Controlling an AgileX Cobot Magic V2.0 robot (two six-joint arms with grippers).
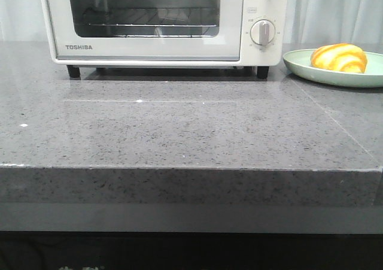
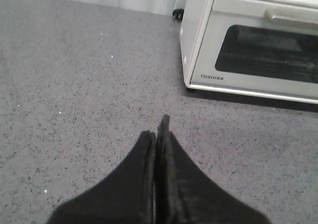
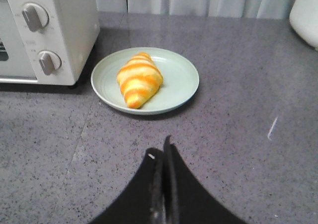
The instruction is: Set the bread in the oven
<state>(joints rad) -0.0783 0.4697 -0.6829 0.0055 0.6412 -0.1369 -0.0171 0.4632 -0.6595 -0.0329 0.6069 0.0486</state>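
Observation:
The bread (image 1: 339,57), a golden-orange roll with pale yellow stripes, lies on a pale green plate (image 1: 299,61) at the far right of the counter. It also shows in the right wrist view (image 3: 139,78), on the plate (image 3: 181,77). The white Toshiba oven (image 1: 149,45) stands at the back with its glass door closed. It shows in the left wrist view (image 2: 238,80) and the right wrist view (image 3: 64,45). My left gripper (image 2: 156,127) is shut and empty over bare counter, short of the oven. My right gripper (image 3: 164,147) is shut and empty, short of the plate. Neither gripper shows in the front view.
The grey speckled counter (image 1: 179,126) has its front edge (image 1: 179,168) near the camera. A white rounded object (image 3: 305,13) stands at the far edge of the right wrist view. Pale curtains (image 1: 335,9) hang behind the oven.

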